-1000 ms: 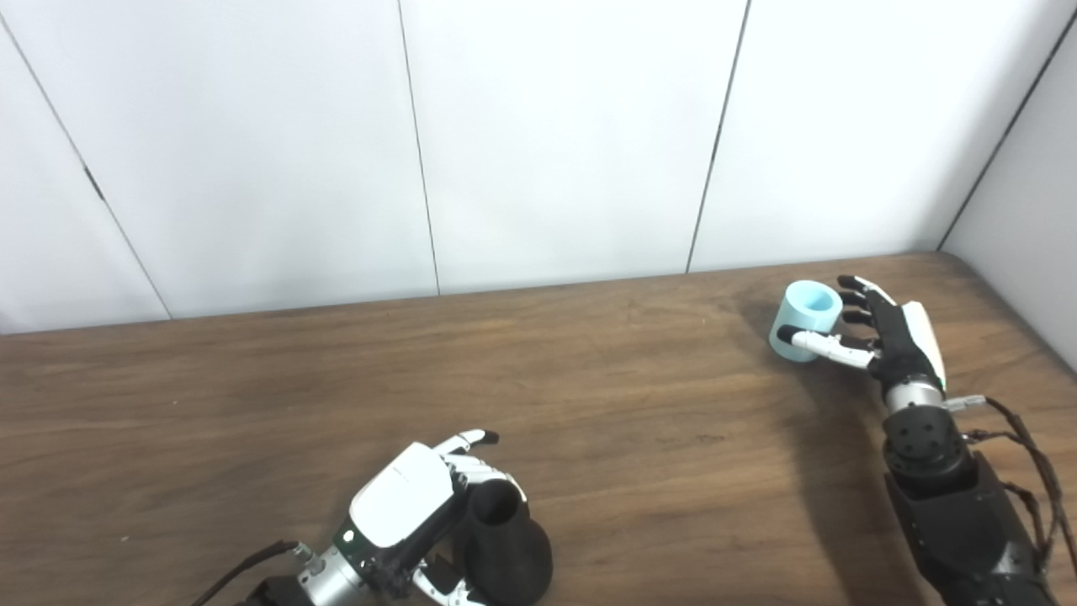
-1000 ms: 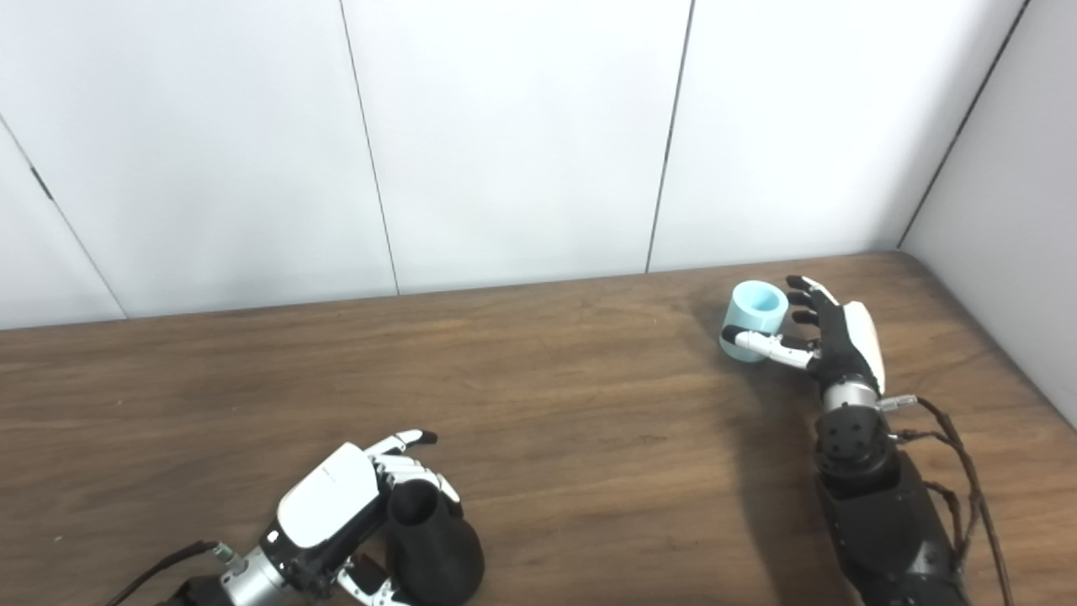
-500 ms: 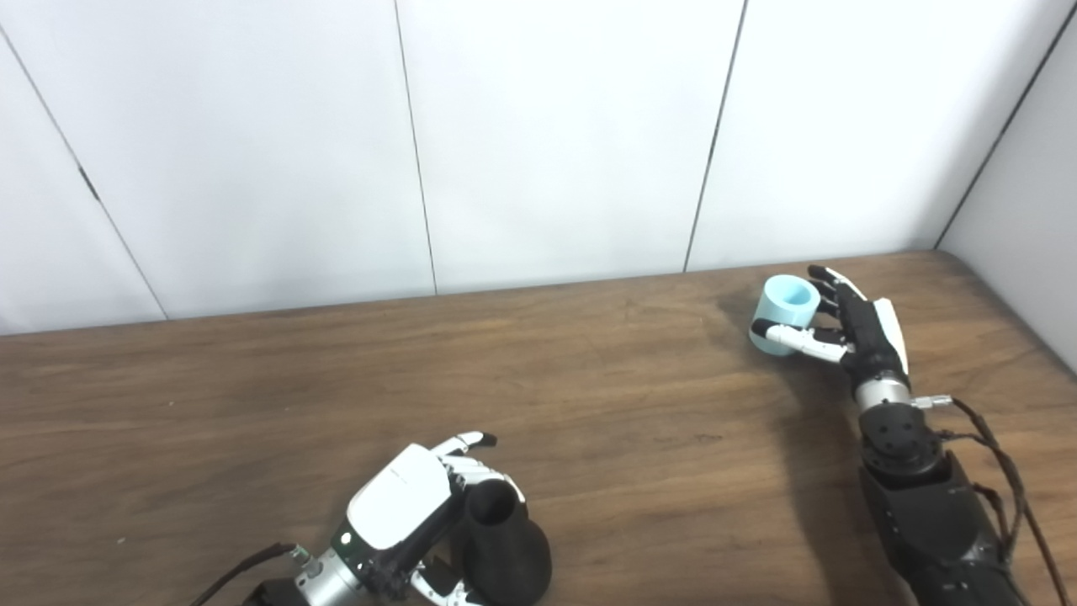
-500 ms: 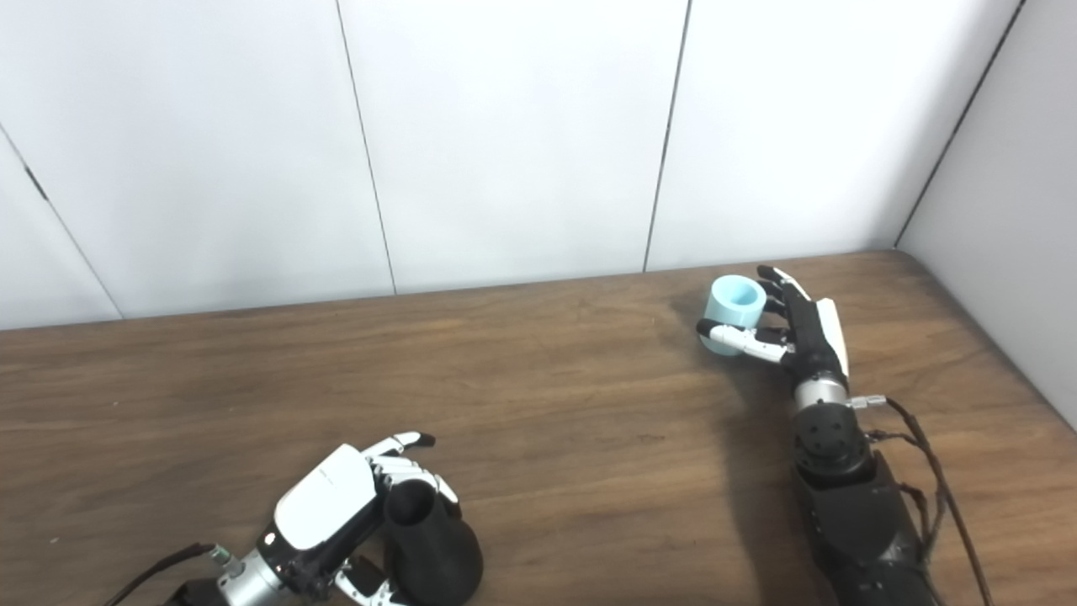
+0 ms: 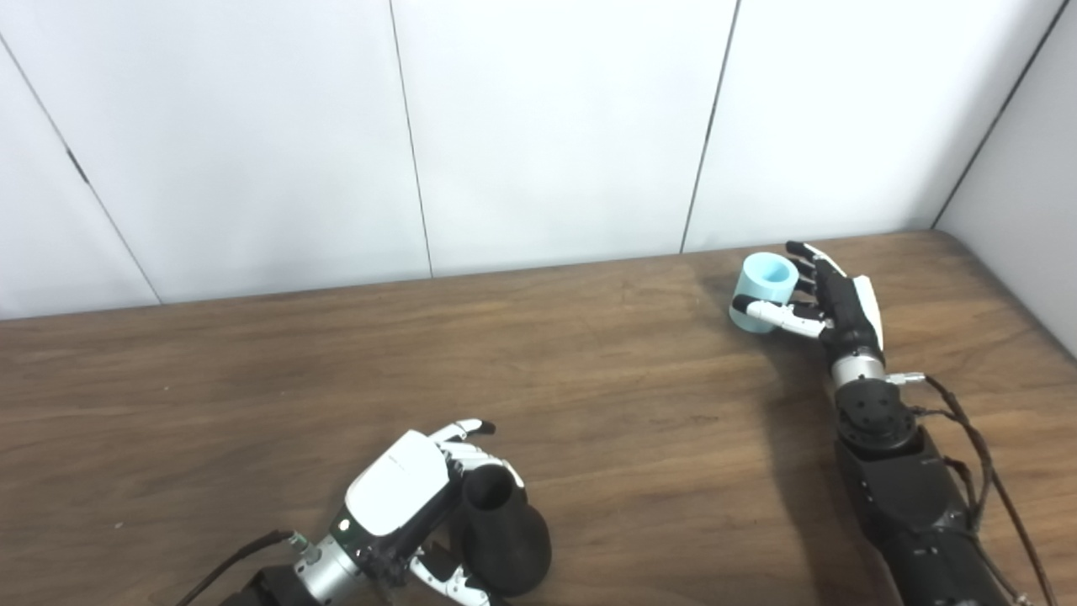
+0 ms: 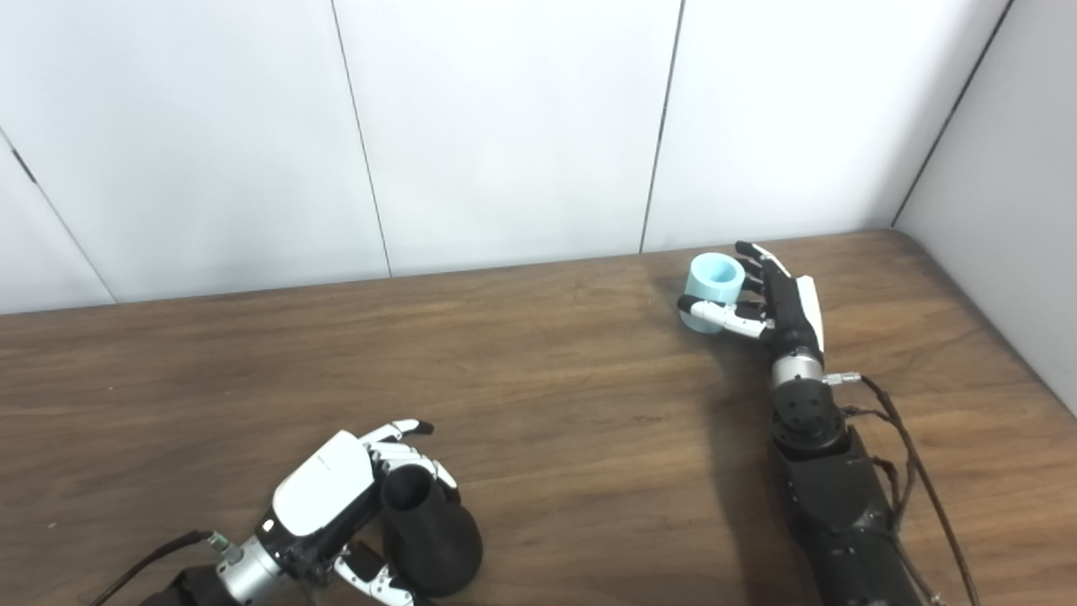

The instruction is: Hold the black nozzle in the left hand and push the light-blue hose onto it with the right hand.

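The black nozzle (image 5: 502, 537) stands near the table's front edge, wide base down and open neck up. My left hand (image 5: 402, 498) is shut on it, fingers curled round the neck from the left and thumb low at the base. The light-blue hose (image 5: 764, 284), a short open cylinder, is at the far right of the table. My right hand (image 5: 841, 307) is open around it, thumb across its front and fingers behind it. The two parts are far apart.
The brown wooden table (image 5: 589, 379) runs to a white panelled wall (image 5: 547, 126) at the back and a grey side wall (image 5: 1026, 168) at the right. A cable (image 5: 968, 438) hangs along my right forearm.
The camera has tilted a little. My right hand has pushed the light-blue hose to the left and slightly farther back. My left hand and the nozzle have stayed in place.
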Robot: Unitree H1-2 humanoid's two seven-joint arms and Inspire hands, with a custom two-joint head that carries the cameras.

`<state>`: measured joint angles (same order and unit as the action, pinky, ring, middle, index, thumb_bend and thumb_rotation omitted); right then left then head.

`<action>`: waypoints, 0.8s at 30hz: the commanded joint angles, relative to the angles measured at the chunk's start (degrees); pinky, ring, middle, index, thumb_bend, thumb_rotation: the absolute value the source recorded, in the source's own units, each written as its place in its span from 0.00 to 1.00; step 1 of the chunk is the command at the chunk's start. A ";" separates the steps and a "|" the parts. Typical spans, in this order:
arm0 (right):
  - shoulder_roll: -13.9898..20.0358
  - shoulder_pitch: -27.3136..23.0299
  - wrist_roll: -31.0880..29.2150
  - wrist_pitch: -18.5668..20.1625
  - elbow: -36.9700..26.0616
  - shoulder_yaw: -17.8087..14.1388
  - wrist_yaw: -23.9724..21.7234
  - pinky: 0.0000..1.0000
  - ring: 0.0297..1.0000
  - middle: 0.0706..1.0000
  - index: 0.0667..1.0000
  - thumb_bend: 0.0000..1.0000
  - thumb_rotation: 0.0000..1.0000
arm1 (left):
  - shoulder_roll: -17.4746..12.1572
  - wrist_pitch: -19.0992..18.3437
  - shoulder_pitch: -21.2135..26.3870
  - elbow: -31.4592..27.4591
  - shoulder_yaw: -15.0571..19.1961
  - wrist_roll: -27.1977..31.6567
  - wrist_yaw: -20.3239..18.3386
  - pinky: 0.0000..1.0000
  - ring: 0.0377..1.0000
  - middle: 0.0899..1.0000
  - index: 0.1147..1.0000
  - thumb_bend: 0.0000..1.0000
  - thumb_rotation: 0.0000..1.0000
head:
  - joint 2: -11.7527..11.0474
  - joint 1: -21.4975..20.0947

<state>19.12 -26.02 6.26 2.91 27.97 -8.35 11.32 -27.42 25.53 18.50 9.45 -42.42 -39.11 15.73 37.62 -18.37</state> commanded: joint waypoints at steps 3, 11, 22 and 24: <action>-0.20 -1.96 0.19 1.27 -0.85 1.70 -2.17 0.72 0.78 0.81 0.83 0.97 0.25 | 0.72 1.38 -6.53 2.40 -3.24 0.51 -0.79 0.84 0.47 0.43 0.41 0.52 0.00 | 0.18 -0.08; -0.10 -1.37 1.07 1.18 -1.95 2.86 -1.59 0.74 0.81 0.83 0.86 0.98 0.22 | 0.85 1.38 -6.61 2.44 -3.24 0.69 -0.87 0.84 0.47 0.43 0.41 0.52 0.00 | 0.18 -0.04; -0.80 -1.27 -2.09 0.14 -1.50 1.87 -3.05 0.89 0.97 0.99 0.98 1.00 0.22 | 0.83 1.38 -6.52 2.54 -3.28 0.43 -0.89 0.85 0.47 0.43 0.41 0.52 0.00 | 0.19 0.11; -0.96 -1.20 -2.33 -0.14 -1.59 1.78 -2.91 0.91 0.98 1.00 0.99 1.00 0.22 | 0.79 1.38 -6.53 2.53 -3.34 0.58 -0.87 0.85 0.47 0.43 0.41 0.52 0.00 | 0.20 0.13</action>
<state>18.42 -26.23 3.96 3.46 26.70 -6.79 9.30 -27.40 25.54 18.45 9.35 -42.42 -39.14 15.60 37.79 -18.19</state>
